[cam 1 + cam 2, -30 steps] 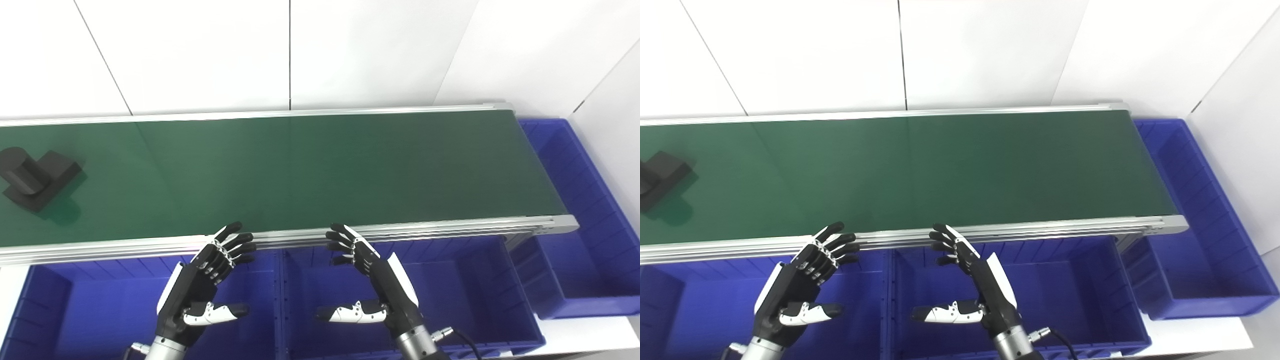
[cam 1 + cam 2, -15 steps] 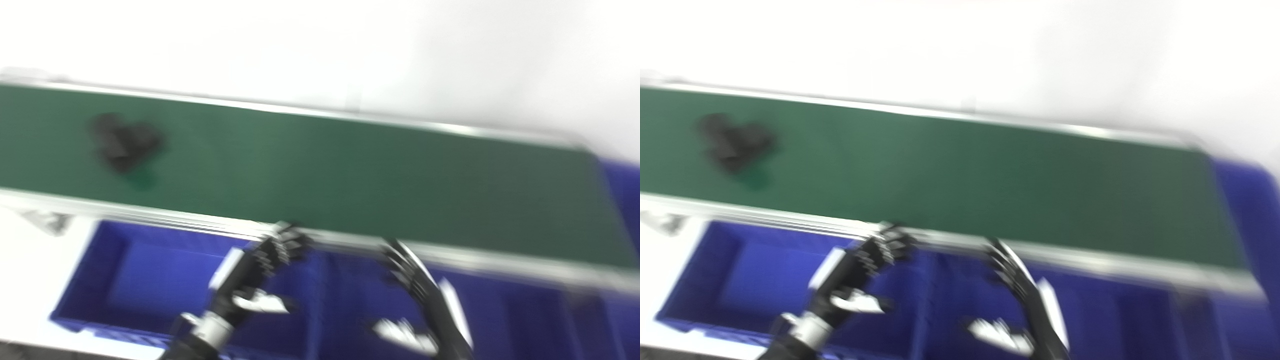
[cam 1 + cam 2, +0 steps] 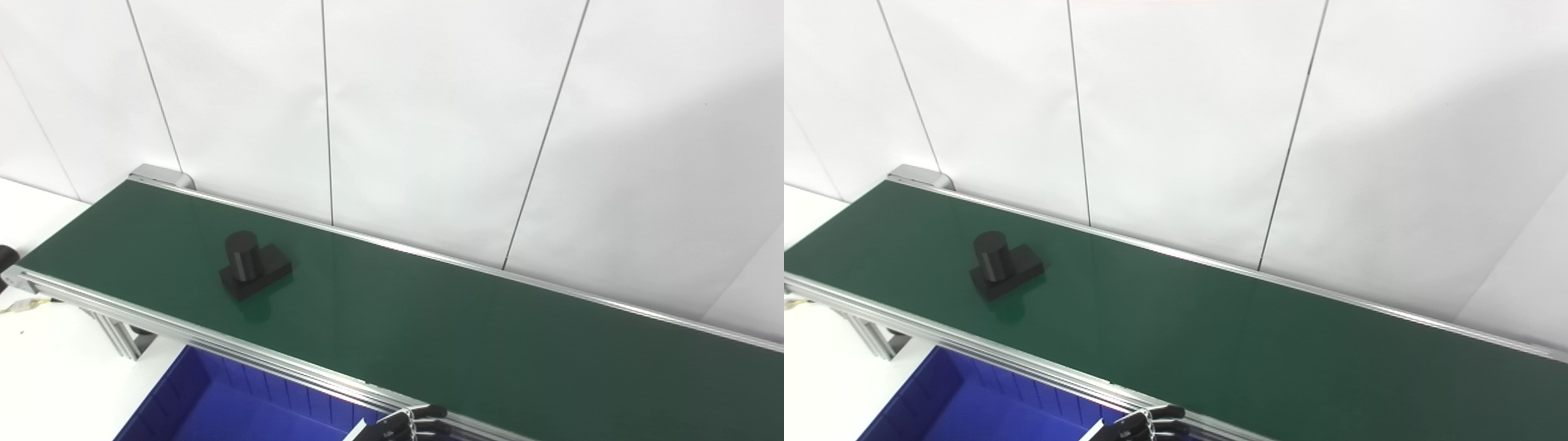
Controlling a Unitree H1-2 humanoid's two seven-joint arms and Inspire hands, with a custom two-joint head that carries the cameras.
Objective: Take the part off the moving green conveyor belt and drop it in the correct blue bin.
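Clearly the part (image 3: 252, 271) lies well away from the one hand in view, up the belt (image 3: 429, 318) and to the left of it. That hand (image 3: 401, 429) peeks in at the bottom edge, just at the belt's near rail, and only its dark fingertips show. They look a little spread and hold nothing, but whether the hand is open or closed cannot be told from so small a glimpse. Judging by where it enters, it seems to be the left hand; the right hand is out of view. So the left is probably the nearer one, and a reach would have to go forward over the rail and leftward across the belt.

The part sits on the belt towards its left end, nearer the near rail than the far one. It is matte black: a flat rectangular base with a short upright cylinder on one end. The base's long side runs slantwise to the belt's length. The cylinder looks like the natural place to grip.

The belt is smooth dark green with a slight sheen, framed in ribbed silver metal. Below its near rail a blue plastic bin (image 3: 202, 410) shows, with ridged inner walls.
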